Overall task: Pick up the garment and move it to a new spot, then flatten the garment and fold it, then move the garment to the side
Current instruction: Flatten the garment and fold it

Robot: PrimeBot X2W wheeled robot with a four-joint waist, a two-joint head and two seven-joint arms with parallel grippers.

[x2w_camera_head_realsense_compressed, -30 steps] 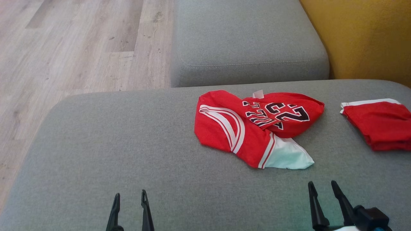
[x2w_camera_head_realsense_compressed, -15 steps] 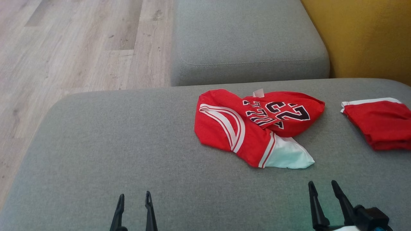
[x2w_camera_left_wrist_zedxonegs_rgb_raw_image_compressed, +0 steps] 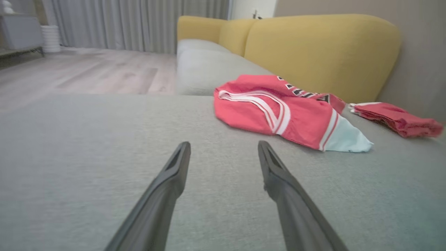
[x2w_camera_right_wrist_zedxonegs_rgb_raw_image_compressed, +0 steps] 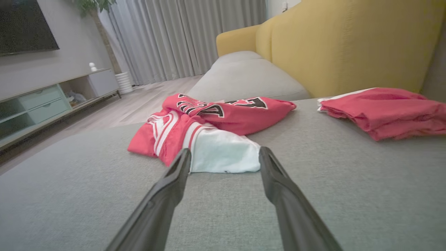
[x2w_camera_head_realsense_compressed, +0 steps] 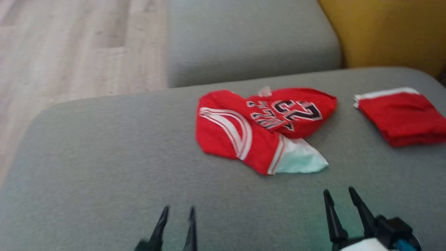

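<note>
A crumpled red jersey with white trim, black lettering and a pale white flap, the garment [x2w_camera_head_realsense_compressed: 258,129] [x2w_camera_left_wrist_zedxonegs_rgb_raw_image_compressed: 278,111] [x2w_camera_right_wrist_zedxonegs_rgb_raw_image_compressed: 216,122], lies bunched on the grey sofa cushion [x2w_camera_head_realsense_compressed: 104,157]. My left gripper [x2w_camera_head_realsense_compressed: 177,211] [x2w_camera_left_wrist_zedxonegs_rgb_raw_image_compressed: 223,148] is open low over the cushion, short of the garment and to its left. Just below the white flap, my right gripper [x2w_camera_head_realsense_compressed: 339,193] [x2w_camera_right_wrist_zedxonegs_rgb_raw_image_compressed: 224,155] stands open, apart from the cloth. Both grippers hold nothing.
A second red cloth [x2w_camera_head_realsense_compressed: 400,116] [x2w_camera_right_wrist_zedxonegs_rgb_raw_image_compressed: 383,108], folded, lies at the cushion's right. Another grey cushion [x2w_camera_head_realsense_compressed: 251,42] lies beyond, with the yellow backrest [x2w_camera_head_realsense_compressed: 383,31] at the right. Wooden floor [x2w_camera_head_realsense_compressed: 69,52] runs along the left, a TV cabinet [x2w_camera_right_wrist_zedxonegs_rgb_raw_image_compressed: 45,101] beyond it.
The whole head view has shifted left and up and is blurred, so the camera has moved. My left gripper now sits further right in that view. The garment lies as before.
</note>
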